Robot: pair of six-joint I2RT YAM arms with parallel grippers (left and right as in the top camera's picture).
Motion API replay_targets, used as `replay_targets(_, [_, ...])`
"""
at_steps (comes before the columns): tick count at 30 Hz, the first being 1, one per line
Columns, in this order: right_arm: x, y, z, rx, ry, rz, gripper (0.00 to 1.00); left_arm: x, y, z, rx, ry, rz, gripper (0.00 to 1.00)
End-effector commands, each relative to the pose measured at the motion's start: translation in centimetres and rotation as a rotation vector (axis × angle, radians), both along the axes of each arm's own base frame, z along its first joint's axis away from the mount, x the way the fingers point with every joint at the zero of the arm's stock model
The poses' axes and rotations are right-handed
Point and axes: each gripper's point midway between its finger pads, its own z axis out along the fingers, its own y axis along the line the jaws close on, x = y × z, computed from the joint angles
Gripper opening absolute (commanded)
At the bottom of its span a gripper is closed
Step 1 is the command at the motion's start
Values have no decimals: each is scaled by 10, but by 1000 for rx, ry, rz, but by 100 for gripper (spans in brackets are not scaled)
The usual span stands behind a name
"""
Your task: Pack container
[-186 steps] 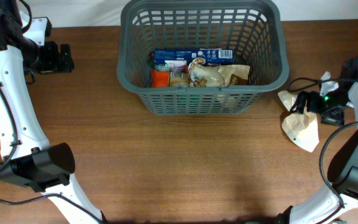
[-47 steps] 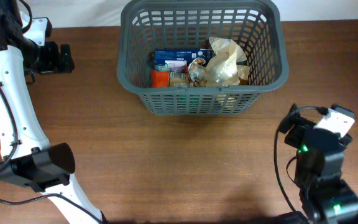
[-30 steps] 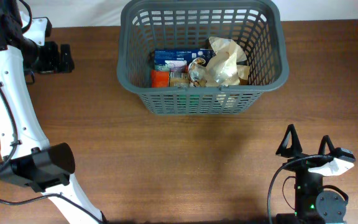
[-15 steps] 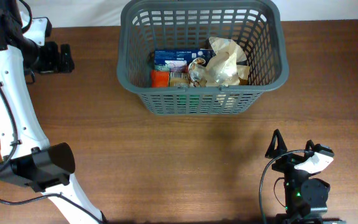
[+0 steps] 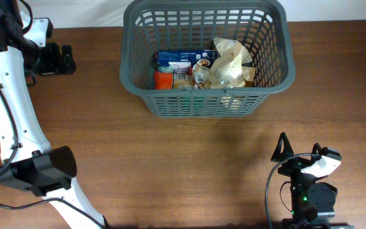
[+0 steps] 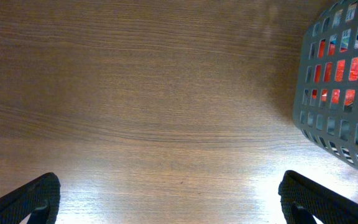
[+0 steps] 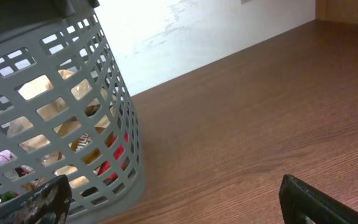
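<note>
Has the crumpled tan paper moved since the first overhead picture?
Yes. The crumpled paper went leftward off the table into the right end of the container.

Matt grey plastic container (image 5: 202,105), lattice walls, on smooth wood-grain tabletop (image 5: 170,165) w/ slight sheen; crumpled tan paper bag (image 5: 229,63), glossy pkgs (image 5: 189,58) inside.

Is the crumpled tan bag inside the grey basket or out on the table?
Inside. In the overhead view the crumpled tan bag lies within the basket walls, on top of other packages toward its right end.
</note>
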Motion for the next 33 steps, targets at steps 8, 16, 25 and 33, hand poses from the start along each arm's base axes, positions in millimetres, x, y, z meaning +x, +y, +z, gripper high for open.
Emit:
replay_targets(8, [0, 3, -2, 6, -2, 13, 99, -4, -9, 12, 1, -29, -10, 99])
replay_targets(16, [0, 3, -2, 6, -2, 13, 99, -99, -89, 25, -10, 24, -190, 99])
replay_targets(25, [0, 3, -2, 6, -2, 13, 99, -118, -117, 59, -6, -601, -286, 99])
replay_targets(33, [0, 3, -2, 6, -2, 13, 99, -148, -123, 60, 83, -1239, -316, 99])
